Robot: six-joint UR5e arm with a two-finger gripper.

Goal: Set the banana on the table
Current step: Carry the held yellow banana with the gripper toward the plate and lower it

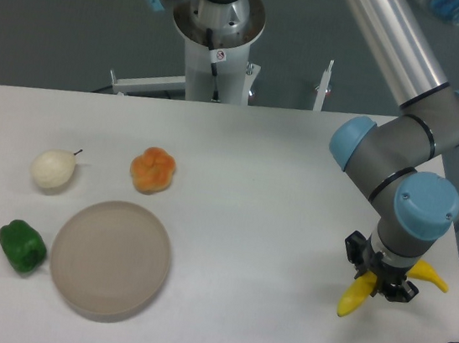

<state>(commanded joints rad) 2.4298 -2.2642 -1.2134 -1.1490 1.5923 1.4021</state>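
Here the banana (pixel 354 295) lies slantwise in the jaws (pixel 383 286), ends lower-left and right

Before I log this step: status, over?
Tool shut on banana, low at table right edge. Plate, fruits far left. Path clear.

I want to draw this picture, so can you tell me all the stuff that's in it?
banana: one, bright yellow, near the table's right edge, in the gripper
orange lumpy fruit: one, orange, left of the middle of the table
pale round fruit: one, cream-white with a thin dark stem, far left
green pepper: one, dark green, front left, beside the plate
plate: one, beige, round, front left, nothing on it
table: one, white, under everything
robot arm: one, silver with blue caps, on the right
gripper: one, black, shut on the banana
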